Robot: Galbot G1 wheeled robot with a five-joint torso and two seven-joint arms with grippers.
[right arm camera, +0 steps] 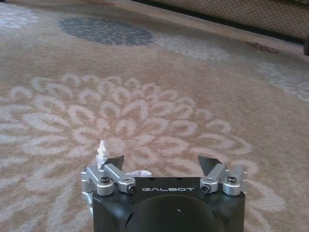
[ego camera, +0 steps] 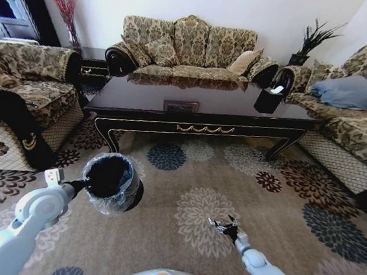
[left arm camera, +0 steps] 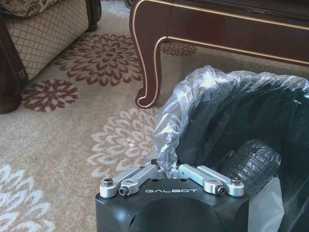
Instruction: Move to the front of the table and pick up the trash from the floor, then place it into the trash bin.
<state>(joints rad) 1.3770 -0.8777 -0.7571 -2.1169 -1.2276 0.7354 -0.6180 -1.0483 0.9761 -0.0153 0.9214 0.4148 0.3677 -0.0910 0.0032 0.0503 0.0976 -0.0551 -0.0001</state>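
Nearest the robot, over the beige patterned carpet [ego camera: 186,177] with its large flower medallions, the right gripper [ego camera: 224,225] hovered with its dark-tipped fingers [right arm camera: 114,161] spread wide apart. A small crumpled white scrap of paper trash [right arm camera: 101,151] stood up beside one finger in the right wrist view; whether it clung to that finger or lay on the carpet could not be told.

Farther to the left, the left gripper [ego camera: 85,183] was closed on the rim of the small round black trash bin [ego camera: 110,184] lined with a crinkly clear plastic bag. In the left wrist view the fingers [left arm camera: 162,170] pinched the bag's edge, and a dark ribbed object [left arm camera: 253,164] sat inside the bin.

Beyond the bin stood the long low table [ego camera: 198,116] of dark glossy wood, its curved gold-edged leg [left arm camera: 147,58] close behind the bin. A gold scroll ornament ran along its front rail. Near the table's right far corner sat a black square box [ego camera: 269,99] with white tissue. Behind the table stood a floral-patterned brown and gold sofa [ego camera: 189,47].
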